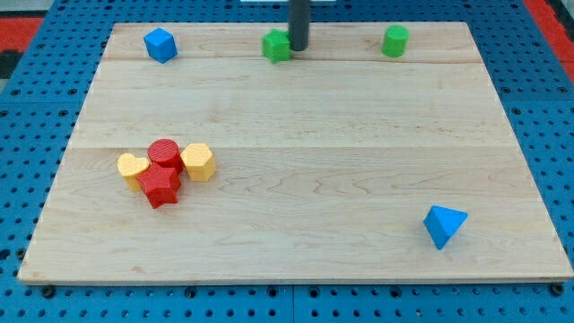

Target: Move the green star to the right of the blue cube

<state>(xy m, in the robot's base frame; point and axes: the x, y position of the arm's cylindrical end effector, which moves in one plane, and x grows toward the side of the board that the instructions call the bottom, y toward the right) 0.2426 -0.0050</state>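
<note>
The green star [276,46] lies near the view's top edge of the board, left of centre. My tip [298,47] touches the star's right side. The blue cube [160,44] sits at the top left, well to the left of the star. The rod comes down from the top of the view.
A green cylinder [395,40] stands at the top right. A cluster at the left holds a yellow heart [133,168], a red cylinder [165,153], a red star [159,187] and a yellow hexagon [197,161]. A blue triangle [444,224] lies at the bottom right. The wooden board [359,152] rests on blue pegboard.
</note>
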